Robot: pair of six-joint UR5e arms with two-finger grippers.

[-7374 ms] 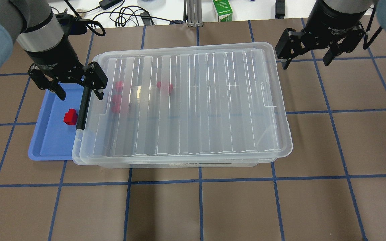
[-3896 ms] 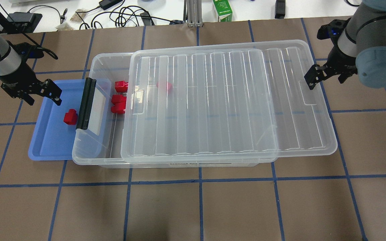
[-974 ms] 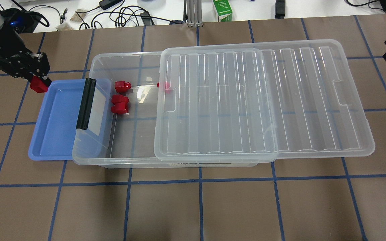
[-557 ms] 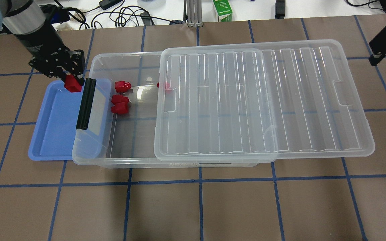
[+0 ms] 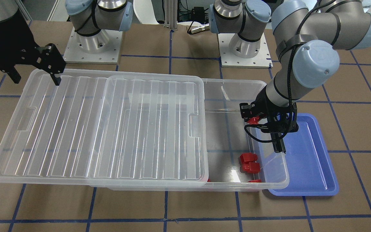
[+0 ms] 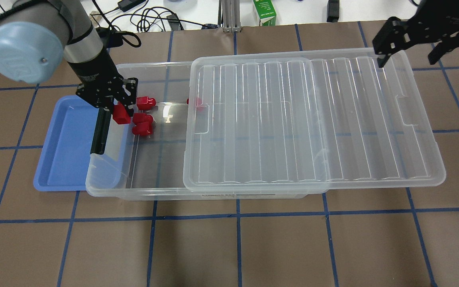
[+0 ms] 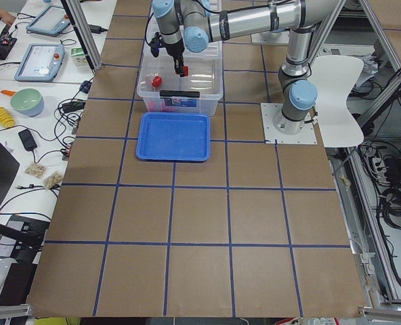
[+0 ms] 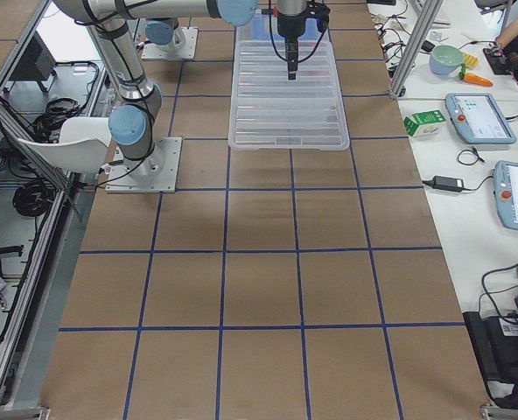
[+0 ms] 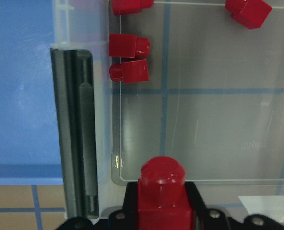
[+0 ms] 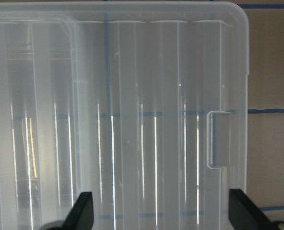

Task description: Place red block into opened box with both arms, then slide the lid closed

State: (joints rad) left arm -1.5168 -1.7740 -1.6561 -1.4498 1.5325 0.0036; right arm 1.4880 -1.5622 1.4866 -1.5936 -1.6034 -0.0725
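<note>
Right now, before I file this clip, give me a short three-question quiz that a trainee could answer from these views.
1. True or false: the left tool grips a red block above the box's uncovered end.
2. How many loose blocks lie in the box? A two, B four, C six.
3. Fill in: the open right tool hovers over the outer end of the ____.
Key: 1 true; 2 B; 3 lid.
</note>
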